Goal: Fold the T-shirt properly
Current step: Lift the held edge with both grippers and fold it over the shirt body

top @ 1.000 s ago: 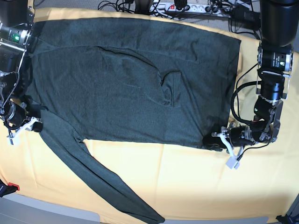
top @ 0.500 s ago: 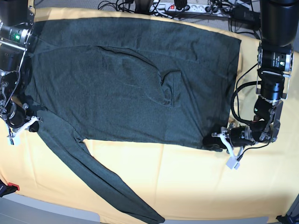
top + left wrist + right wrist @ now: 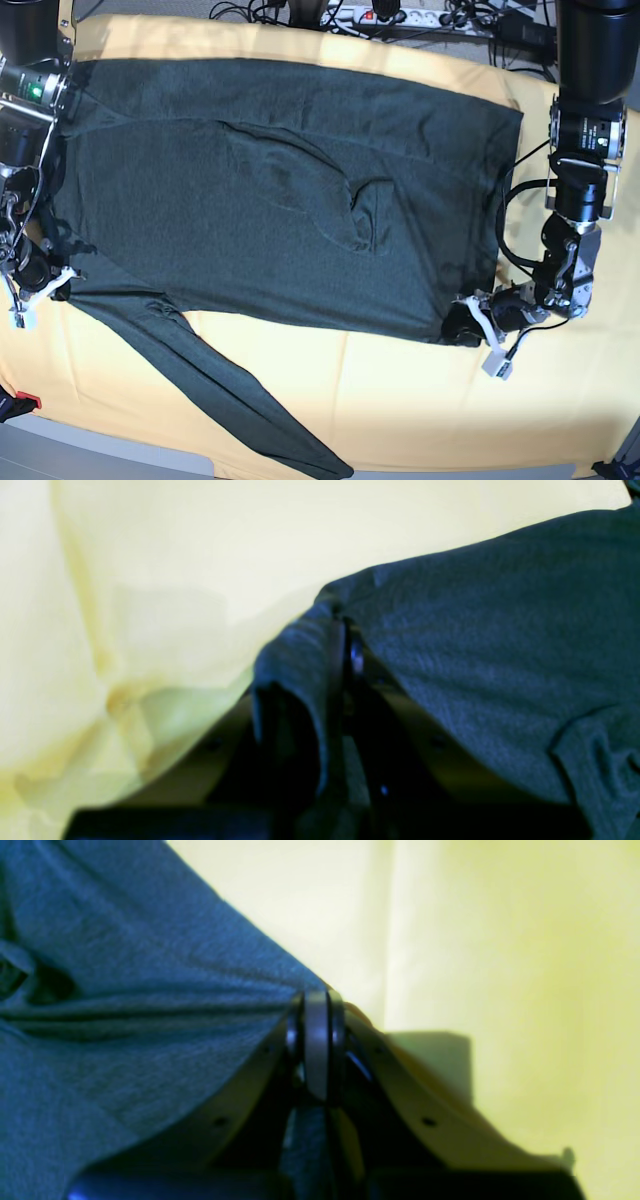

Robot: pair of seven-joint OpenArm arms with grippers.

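Flat, dark green-grey T-shirt [image 3: 280,190], one sleeve trailing; left hand [image 3: 462,322], right hand [image 3: 50,283] pinch corners.

Base camera hangs overhead, staring straight down at the whole yellow tabletop [image 3: 400,400]. Each wrist camera sits just behind its claw, very close and blurry: left claw [image 3: 345,645] and right claw [image 3: 316,1040] pinching opposite edges of the T-shirt [image 3: 280,190], which all three views share.

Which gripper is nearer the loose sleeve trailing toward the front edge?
Right. The right gripper is shut on the T-shirt just above where the loose sleeve starts; the left gripper pinches the opposite corner, across the body.
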